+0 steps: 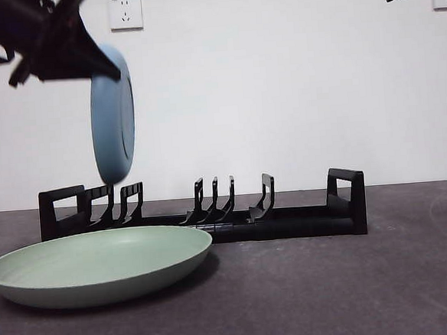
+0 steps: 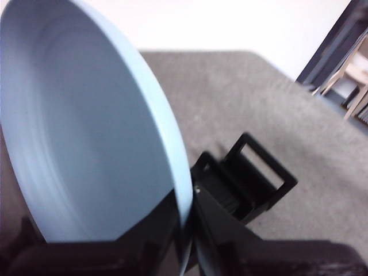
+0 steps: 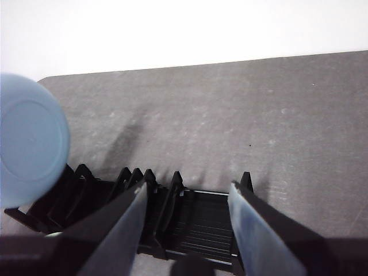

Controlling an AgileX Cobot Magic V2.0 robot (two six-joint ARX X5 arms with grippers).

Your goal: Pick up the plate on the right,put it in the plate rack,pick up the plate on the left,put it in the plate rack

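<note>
Up front a wide pale-green plate (image 1: 100,264) sits on the bench, while the left gripper (image 2: 185,230), fingers clamped on an upright light-blue plate (image 1: 113,114), hangs it edge-down right above the black plastic plate rack (image 1: 204,215)'s end slots.

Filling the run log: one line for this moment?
left end effector: holds blue plate upright above plate rack | right end effector: open | green plate: on table

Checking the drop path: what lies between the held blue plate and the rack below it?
Nothing: the front view shows bare wall between the blue plate, clamped in the left gripper, and the plate rack.
</note>
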